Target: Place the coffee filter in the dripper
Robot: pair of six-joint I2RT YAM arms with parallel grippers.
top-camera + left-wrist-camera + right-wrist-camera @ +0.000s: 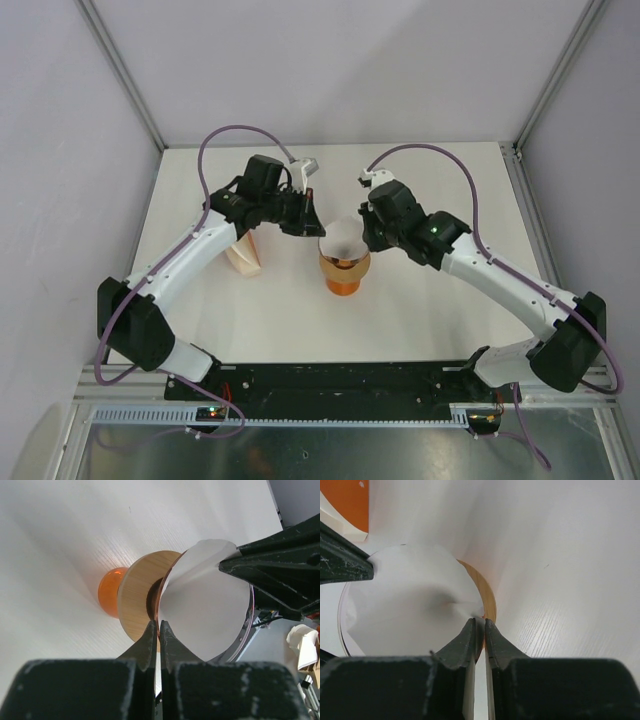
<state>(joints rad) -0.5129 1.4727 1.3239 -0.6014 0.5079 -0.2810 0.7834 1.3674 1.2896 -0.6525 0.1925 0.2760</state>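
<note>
The coffee filter [343, 238], a white paper cone, sits opened in the mouth of the pinkish-orange dripper [343, 268] at the table's middle. The dripper has a wooden collar [140, 597] and stands on a small orange cup [110, 592]. My left gripper [314, 228] is at the filter's left edge; in the left wrist view it [158, 626] is shut on the filter [207, 605] edge at the dripper's rim [159, 592]. My right gripper [364, 238] is at the right edge, shut [480, 623] on the filter [410, 602] edge and rim.
A cream wedge-shaped stack of folded filters [245, 255] stands left of the dripper, under my left arm. An orange and cream shape [345, 500] shows at the top left of the right wrist view. Cage posts and grey walls surround the white table [440, 310].
</note>
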